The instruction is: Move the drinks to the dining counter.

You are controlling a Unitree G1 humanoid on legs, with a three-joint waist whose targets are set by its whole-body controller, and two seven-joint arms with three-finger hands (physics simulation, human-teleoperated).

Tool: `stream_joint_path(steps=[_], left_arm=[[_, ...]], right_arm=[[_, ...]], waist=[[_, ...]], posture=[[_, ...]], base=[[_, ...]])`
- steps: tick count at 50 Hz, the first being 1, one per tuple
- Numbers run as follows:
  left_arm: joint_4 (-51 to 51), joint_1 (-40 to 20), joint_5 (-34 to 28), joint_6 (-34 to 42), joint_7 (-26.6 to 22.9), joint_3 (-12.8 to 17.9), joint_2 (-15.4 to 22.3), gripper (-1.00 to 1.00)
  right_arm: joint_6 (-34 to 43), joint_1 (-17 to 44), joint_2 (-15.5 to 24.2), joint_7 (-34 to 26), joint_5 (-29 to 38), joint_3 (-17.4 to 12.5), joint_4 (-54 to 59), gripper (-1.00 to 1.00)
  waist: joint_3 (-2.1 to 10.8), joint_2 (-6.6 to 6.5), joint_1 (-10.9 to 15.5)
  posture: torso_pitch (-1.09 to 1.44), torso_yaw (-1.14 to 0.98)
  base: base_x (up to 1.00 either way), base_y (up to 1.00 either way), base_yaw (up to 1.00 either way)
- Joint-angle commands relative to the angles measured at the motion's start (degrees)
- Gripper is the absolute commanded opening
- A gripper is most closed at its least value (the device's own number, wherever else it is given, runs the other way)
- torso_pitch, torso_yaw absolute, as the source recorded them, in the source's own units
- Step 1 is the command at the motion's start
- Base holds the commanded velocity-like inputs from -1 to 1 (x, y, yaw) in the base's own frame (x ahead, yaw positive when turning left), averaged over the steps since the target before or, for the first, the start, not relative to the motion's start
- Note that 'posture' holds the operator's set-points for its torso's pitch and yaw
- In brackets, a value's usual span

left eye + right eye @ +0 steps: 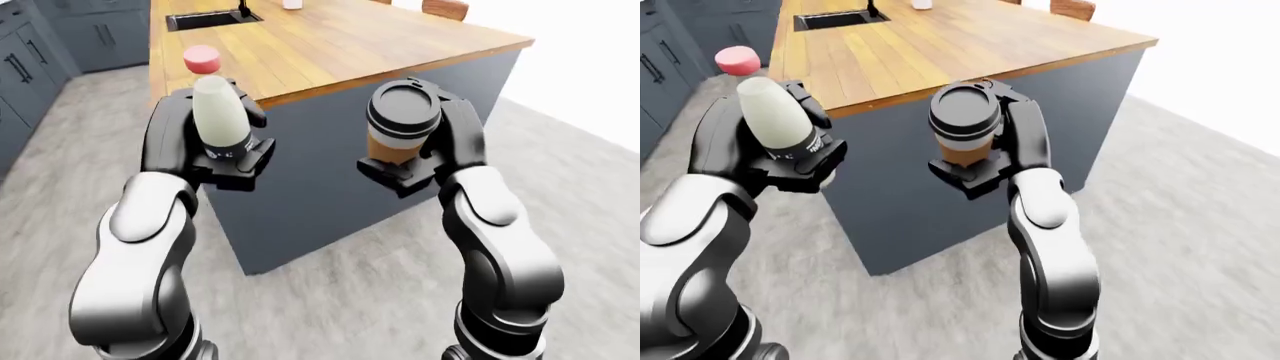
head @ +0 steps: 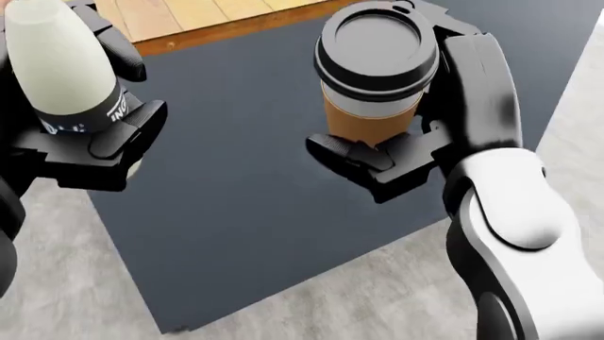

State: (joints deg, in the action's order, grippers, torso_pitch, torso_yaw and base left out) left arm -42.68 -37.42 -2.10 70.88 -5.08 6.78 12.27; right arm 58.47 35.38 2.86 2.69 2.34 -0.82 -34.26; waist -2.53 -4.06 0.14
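Gripping bottle [image 1: 220, 120] and cup [image 1: 402, 124], raised.

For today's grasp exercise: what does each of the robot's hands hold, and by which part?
The left hand grips a pale bottle round its lower body. The right hand grips a lidded coffee cup round its brown sleeve, below the black lid.

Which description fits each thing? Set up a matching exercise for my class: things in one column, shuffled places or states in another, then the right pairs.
Things:
1. bottle
2. coffee cup
3. sink
4. counter

Descriptions:
A. wooden top, dark blue-grey sides
B. gripped in the left hand
C. set into the countertop, top of view
D. gripped in the right hand

Pairs: 1-B, 2-D, 3-C, 4-A
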Motion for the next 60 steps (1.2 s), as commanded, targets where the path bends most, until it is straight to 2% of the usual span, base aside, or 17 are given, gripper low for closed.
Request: stream_joint_path(steps=[1, 6, 9, 12, 14, 23, 25, 29, 31, 32, 38, 45, 46, 52, 54, 55, 60], left_arm=[[-1.58, -1.34, 0.04, -2.04, 0.09, 0.42, 0.25, -1.00], [-1.28, -1.35, 0.00, -2.34, 0.23, 0.21, 0.17, -1.00], [-1.47, -1.27, -0.02, -2.24, 0.25, 0.20, 0.12, -1.00], [-1.18, -1.20, -0.02, -2.64, 0.23, 0.25, 0.12, -1.00], [-1.32, -1.15, -0.01, -2.54, 0.22, 0.28, 0.12, -1.00], [-1.22, -1.40, 0.27, -2.34, -0.04, 0.79, 0.66, -1.00], [-0.70, -1.29, 0.26, -2.82, 0.00, 0.56, 0.62, -1.00], [-0.80, -1.82, 0.20, -2.35, -0.09, 0.41, 0.73, -1.00], [-0.79, -1.92, 0.16, -2.28, -0.14, 0.44, 0.77, -1.00], [-0.85, -1.87, 0.09, -2.26, -0.11, 0.27, 0.73, -1.00], [-0.88, -2.80, -0.29, -1.41, -0.26, -0.06, 0.81, -1.00], [0.46, -3.87, -0.73, -1.62, -0.77, -0.24, 1.21, -1.00], [0.88, -4.21, -0.84, -1.63, -0.79, -0.42, 1.18, -1.00], [3.05, -6.85, -1.61, -1.13, -1.59, -1.22, 1.27, -1.00], [3.84, -7.86, -1.85, -0.89, -1.86, -1.45, 1.28, -1.00], [4.28, -8.68, -1.92, -0.59, -2.01, -1.44, 1.32, -1.00], [5.13, -10.31, -2.58, 0.03, -2.84, -1.81, 1.81, -1.00]], right_arm=[[-2.54, 1.68, 0.31, 0.42, 0.32, -0.34, -2.14, -0.99], [-2.94, 1.53, 0.51, 0.40, 0.17, -0.40, -1.89, -0.99], [-2.94, 1.44, 0.60, 0.39, 0.22, -0.28, -2.27, -0.98], [-3.76, 1.01, 0.98, -0.11, 0.99, 0.61, -2.42, -0.97], [-3.98, 1.03, 0.67, -0.04, 1.50, 0.45, -2.59, -1.00], [-2.44, 2.00, 0.34, -1.02, 2.23, 0.82, -3.48, -0.98], [-1.84, 2.58, 0.38, -1.13, 2.43, 0.63, -3.46, -0.98], [-1.32, 3.05, 0.45, -1.31, 2.52, 0.41, -3.61, -0.98], [-1.57, 2.83, 0.39, -1.39, 2.55, 0.58, -3.55, -0.98], [-1.75, 2.77, 0.46, -1.48, 2.64, 0.68, -3.46, -0.98], [-1.98, 3.45, -0.22, -2.87, 1.18, -0.25, -4.51, -0.98], [-0.10, 5.22, 1.12, -0.76, 0.35, -1.35, -3.33, -0.97], [0.41, 5.67, 1.27, -0.75, 0.05, -1.49, -3.39, -0.97], [2.76, 8.90, 2.20, -0.39, -2.70, -2.88, -3.02, -0.98], [2.69, 9.76, 2.69, -0.16, -3.55, -3.26, -2.08, -0.98], [2.87, 10.05, 2.83, 0.04, -3.99, -3.45, -1.92, -0.98], [2.91, 10.83, 3.44, 0.87, -5.95, -3.94, -1.15, -0.98]], waist=[[1.12, -0.62, 0.13], [0.99, 2.80, 0.26], [2.54, 9.22, 0.34], [0.87, 9.86, -1.13], [1.86, 9.28, 0.87], [-0.52, 5.81, 1.75], [-0.66, 2.60, 1.81], [0.21, 4.59, 1.60], [-1.04, 7.64, 1.90], [0.15, 10.22, 1.34], [1.37, 7.71, 0.50], [-0.68, 5.30, 0.01], [0.56, 5.06, -0.04], [-0.62, -0.10, -0.75], [0.56, -3.71, -0.90], [-1.03, -0.68, -0.50], [0.59, 0.73, -0.57]], posture=[[0.00, 0.00], [0.00, 0.00], [0.00, 0.00], [0.00, 0.00], [0.00, 0.00], [0.00, 0.00], [0.00, 0.00], [0.00, 0.00], [0.00, 0.00], [0.00, 0.00], [0.00, 0.00], [0.00, 0.00], [0.00, 0.00], [0.00, 0.00], [0.00, 0.00], [0.00, 0.00], [0.00, 0.00]], base=[[0.05, -1.00, 0.00], [0.04, -1.00, 0.00], [0.04, -0.94, 0.00], [0.01, 0.00, 0.00], [0.00, 0.00, 0.61], [0.00, 0.00, 1.00], [0.00, 0.00, 1.00], [0.00, 0.00, 1.00], [0.00, 0.00, 1.00], [0.00, 0.00, 1.00], [0.00, 0.00, 0.76], [0.00, 0.00, 0.00], [0.09, 0.00, 0.00], [0.33, 0.00, 0.00], [0.38, 0.00, 0.00], [0.38, 0.00, 0.00], [0.38, 0.00, 0.00]])
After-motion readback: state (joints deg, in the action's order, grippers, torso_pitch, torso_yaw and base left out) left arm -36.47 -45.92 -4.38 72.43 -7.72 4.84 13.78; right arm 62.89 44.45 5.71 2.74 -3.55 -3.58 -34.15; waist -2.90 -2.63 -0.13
